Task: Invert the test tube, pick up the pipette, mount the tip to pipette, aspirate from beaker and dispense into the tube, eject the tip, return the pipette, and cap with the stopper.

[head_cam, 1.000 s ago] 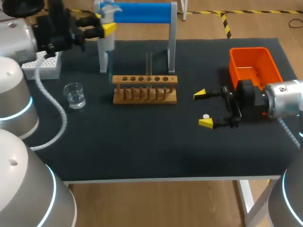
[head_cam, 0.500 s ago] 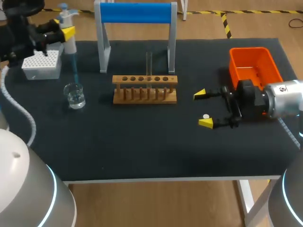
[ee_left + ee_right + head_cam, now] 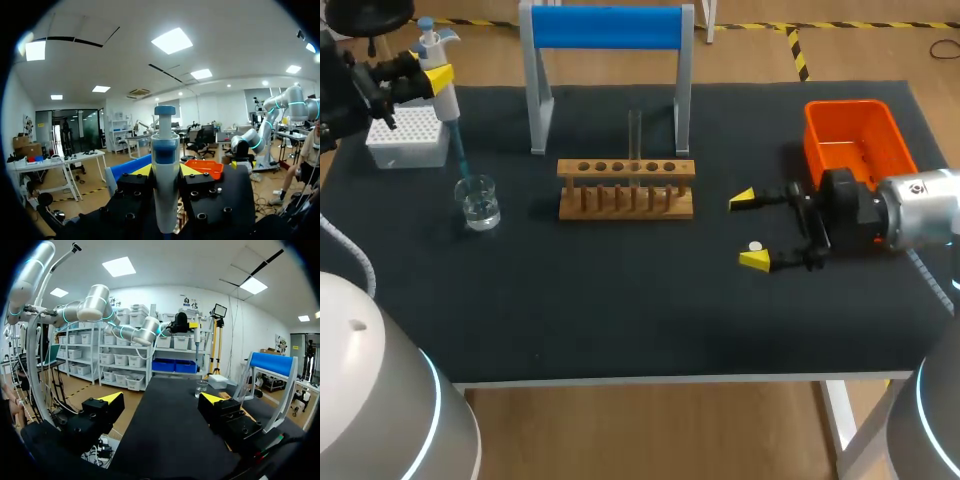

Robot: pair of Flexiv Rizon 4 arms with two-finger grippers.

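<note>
Our left gripper [image 3: 432, 78], in the upper left of the frame, is clenched on the pipette [image 3: 447, 103]. The left wrist view shows the white barrel held upright between the two fingers. A slim blue tip [image 3: 460, 155] is already mounted, and it slants down to the mouth of the beaker [image 3: 478, 202]. We cannot tell whether its end reaches the water.

We judge the task to be at the aspirating step. The test tube [image 3: 635, 135] stands upright in the wooden rack [image 3: 625, 190] at the upper middle of the frame. That suggests the first step is done, though its open end is too faint to confirm. Picking up the pipette and mounting the tip look finished. Dispensing into the tube, ejecting the tip, returning the pipette and capping the tube are left.

Our right gripper [image 3: 750, 230] rests at centre right with its fingers spread wide and holding nothing. The small white stopper [image 3: 754, 246] lies on the table [image 3: 620, 310] just beside its lower finger.

The tip box [image 3: 408, 137] sits close behind the beaker, under the left gripper. The blue-topped stand [image 3: 610, 28] rises directly behind the rack. Its posts flank the tube, so we judge the carry across needs care. The orange bin [image 3: 855, 140] sits at upper right, well apart from the rack.
</note>
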